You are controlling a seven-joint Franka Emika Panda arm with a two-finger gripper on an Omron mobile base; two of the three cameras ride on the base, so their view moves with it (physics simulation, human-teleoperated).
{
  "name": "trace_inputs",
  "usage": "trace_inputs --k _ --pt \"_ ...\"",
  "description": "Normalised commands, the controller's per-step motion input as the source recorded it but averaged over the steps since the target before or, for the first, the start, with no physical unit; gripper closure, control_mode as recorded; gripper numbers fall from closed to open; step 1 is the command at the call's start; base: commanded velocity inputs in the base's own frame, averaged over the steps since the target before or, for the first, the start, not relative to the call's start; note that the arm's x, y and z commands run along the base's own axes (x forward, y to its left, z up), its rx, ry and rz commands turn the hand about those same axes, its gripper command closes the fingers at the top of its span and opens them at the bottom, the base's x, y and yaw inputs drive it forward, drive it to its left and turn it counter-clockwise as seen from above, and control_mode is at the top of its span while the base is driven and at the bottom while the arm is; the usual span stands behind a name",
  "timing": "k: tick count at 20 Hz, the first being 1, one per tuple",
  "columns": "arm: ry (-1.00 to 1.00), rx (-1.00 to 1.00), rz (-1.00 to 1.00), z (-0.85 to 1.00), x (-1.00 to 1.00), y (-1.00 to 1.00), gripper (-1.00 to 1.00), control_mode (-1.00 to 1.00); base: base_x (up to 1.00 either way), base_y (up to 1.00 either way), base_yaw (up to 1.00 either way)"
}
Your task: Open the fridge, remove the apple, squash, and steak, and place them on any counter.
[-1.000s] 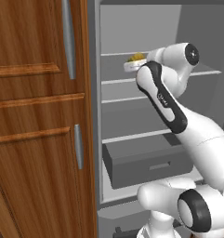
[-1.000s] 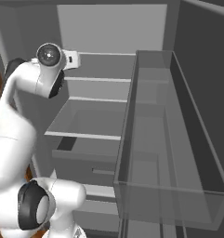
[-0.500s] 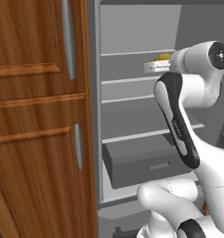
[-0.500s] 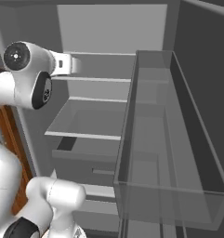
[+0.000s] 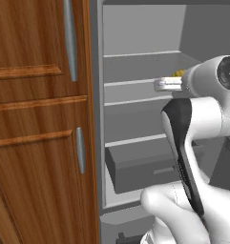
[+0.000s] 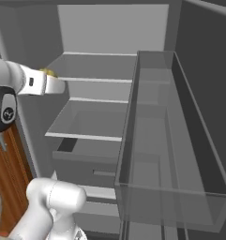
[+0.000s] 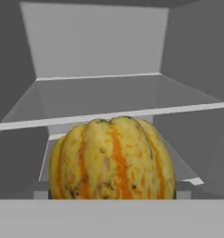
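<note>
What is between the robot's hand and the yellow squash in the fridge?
Nothing that I can see. In the hand view the squash is held right in front in the pincer, with no other food or object before it.

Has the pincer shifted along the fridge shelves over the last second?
Yes. In the left base view the pincer has slid rightward along the grey fridge shelf, away from the brown wooden cabinet, with the lumpy yellow-orange squash.

The fridge [image 6: 109, 33] is seen open; a yellow squash [image 6: 48, 72] is glimpsed in the pincer.
</note>
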Motion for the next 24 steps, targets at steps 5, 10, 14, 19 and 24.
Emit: trace_inputs --k 5,10,14,19,24 --pt "0.12 0.00 0.13 -0.14 -0.33 -0.02 1.00 -1.00 0.00 0.00 0.00" --pt "0.13 -0.01 0.13 -0.20 -0.39 0.00 1.00 1.00 -0.12 0.00 0.01" --pt "0.00 0.00 0.00 0.00 0.00 0.00 1.00 1.00 -0.85 -0.16 -0.05" --pt "0.00 0.00 0.00 0.00 0.00 0.00 1.00 1.00 -1.00 -0.50 -0.11" --pt "0.00 0.00 0.00 0.00 0.00 0.00 1.00 1.00 -1.00 -0.63 -0.14"
